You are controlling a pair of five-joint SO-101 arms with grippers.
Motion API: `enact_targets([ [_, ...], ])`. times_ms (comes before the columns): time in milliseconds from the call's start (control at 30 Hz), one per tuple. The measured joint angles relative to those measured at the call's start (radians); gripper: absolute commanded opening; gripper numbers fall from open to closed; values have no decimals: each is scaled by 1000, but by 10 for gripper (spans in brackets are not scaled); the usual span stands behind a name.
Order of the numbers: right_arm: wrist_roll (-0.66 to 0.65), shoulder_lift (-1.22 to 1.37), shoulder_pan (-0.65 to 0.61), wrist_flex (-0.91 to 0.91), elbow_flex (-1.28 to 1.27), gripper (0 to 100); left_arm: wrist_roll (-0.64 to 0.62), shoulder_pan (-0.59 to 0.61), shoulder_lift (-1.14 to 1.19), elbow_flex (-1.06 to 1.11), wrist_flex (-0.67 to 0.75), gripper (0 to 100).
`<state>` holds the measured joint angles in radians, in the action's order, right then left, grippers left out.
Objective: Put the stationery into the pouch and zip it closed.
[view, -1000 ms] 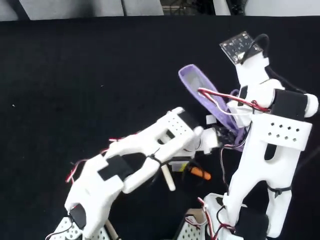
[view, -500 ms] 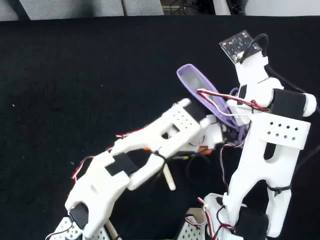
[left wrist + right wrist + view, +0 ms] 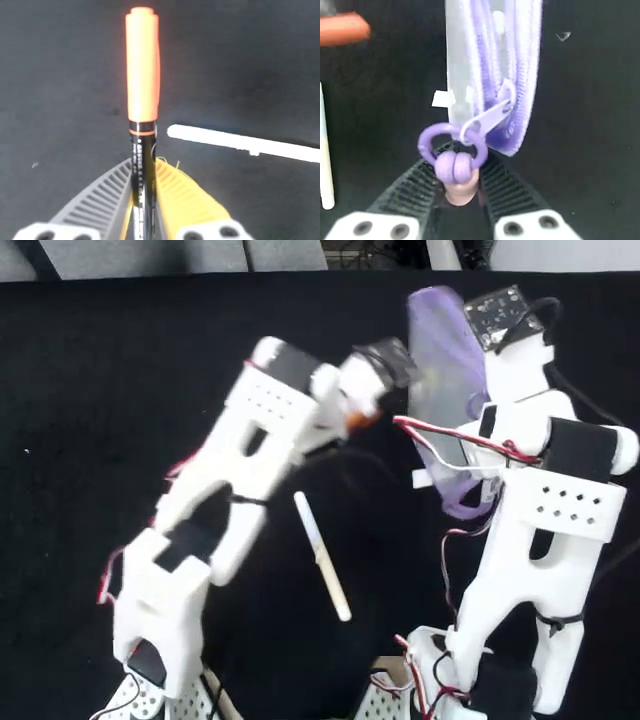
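My left gripper [image 3: 144,167] is shut on a black marker with an orange cap [image 3: 142,65]. In the high view that marker [image 3: 357,421] is held up in the air next to the purple see-through pouch [image 3: 445,380]. My right gripper [image 3: 457,172] is shut on the zipper pull's purple knot, just under its purple ring [image 3: 451,145]. The pouch hangs upright from it. The orange cap [image 3: 342,27] shows beside the pouch, apart from it. A white pen [image 3: 322,555] lies loose on the black table.
The white pen [image 3: 240,142] lies below the left gripper, and it also lies to one side of the right one [image 3: 325,165]. The black tabletop [image 3: 120,390] stretches bare toward the far left. Both arm bases stand at the front edge.
The left arm has lifted the marker off the table near the front and swung it up and back beside the pouch. The right arm has raised the pouch more upright.
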<state>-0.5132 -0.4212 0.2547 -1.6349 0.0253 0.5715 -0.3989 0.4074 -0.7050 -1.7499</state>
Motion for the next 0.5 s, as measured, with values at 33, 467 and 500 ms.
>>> enact_targets([
  [33, 9, 0, 0, 0, 0, 11, 0, 21, -12, 0, 0, 29],
  [467, 29, 0, -2, 3, 0, 11, -428, 86, -213, -135, 196, 29],
  [500, 29, 0, -2, 3, 0, 11, -493, 86, -229, -140, 232, 29],
])
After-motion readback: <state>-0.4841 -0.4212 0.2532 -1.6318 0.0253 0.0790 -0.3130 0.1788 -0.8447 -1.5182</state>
